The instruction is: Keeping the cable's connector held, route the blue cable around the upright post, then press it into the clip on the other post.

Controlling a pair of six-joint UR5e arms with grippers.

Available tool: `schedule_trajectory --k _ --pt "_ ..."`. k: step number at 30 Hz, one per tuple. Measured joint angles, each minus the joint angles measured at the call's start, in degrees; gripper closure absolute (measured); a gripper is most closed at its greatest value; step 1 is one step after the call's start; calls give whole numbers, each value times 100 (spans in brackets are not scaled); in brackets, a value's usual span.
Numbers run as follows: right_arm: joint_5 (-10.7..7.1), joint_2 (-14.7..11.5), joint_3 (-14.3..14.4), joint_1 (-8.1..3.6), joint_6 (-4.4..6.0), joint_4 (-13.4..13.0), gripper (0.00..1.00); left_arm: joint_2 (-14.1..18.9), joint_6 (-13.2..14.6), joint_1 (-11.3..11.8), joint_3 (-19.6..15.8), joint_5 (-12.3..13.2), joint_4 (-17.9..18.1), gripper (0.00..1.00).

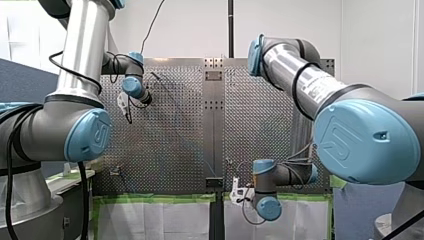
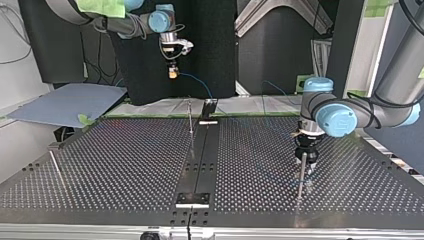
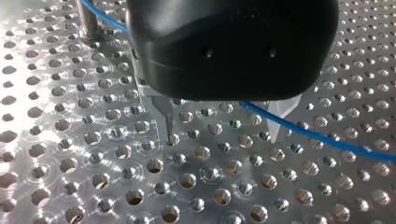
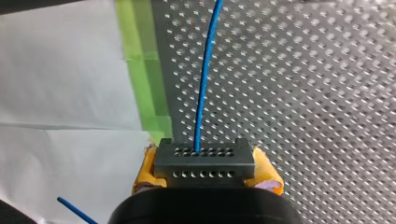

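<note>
In the right wrist view my right gripper [image 4: 205, 164] has its yellow pads [image 4: 148, 164] shut on the grey connector [image 4: 204, 162]. The blue cable [image 4: 205, 74] runs straight ahead from the connector over the perforated table. In the top view this gripper [image 2: 173, 73] hangs high beyond the table's far edge. My left gripper [image 2: 305, 156] stands low over the plate at the top view's right, beside an upright post [image 2: 301, 176]. Its metal fingers [image 3: 168, 122] are open with the cable [image 3: 327, 139] crossing between them. The cable passes a post [image 3: 88, 21] behind the gripper.
A dark rail [image 2: 202, 150] runs down the middle of the table, with a thin upright post [image 2: 190, 116] near its far end. Another thin rod [image 2: 56, 167] stands at the top view's left. Green tape [image 4: 142, 70] edges the plate.
</note>
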Motion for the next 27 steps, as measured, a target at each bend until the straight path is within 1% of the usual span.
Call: schedule_trajectory --k 6,11,14,15,17,20,27 --pt "-126 -331 277 -171 20 -148 100 0 3 0 0 -23 0 1" --pt "-349 -614 293 -326 22 -226 100 4 6 -8 0 -25 4 1" --pt "-474 -764 245 -382 21 -279 100 2 0 -5 0 -29 46 1" --pt "-496 -777 223 -397 21 -291 100 2 -4 -4 0 -28 78 1" --pt "-527 -740 163 -427 18 -310 100 6 -3 -6 0 -26 114 1" --pt "-548 -615 100 -456 16 -329 100 11 2 -3 0 -23 137 1" --pt "-562 -342 13 -483 -4 -397 100 14 3 -4 0 -26 141 1"
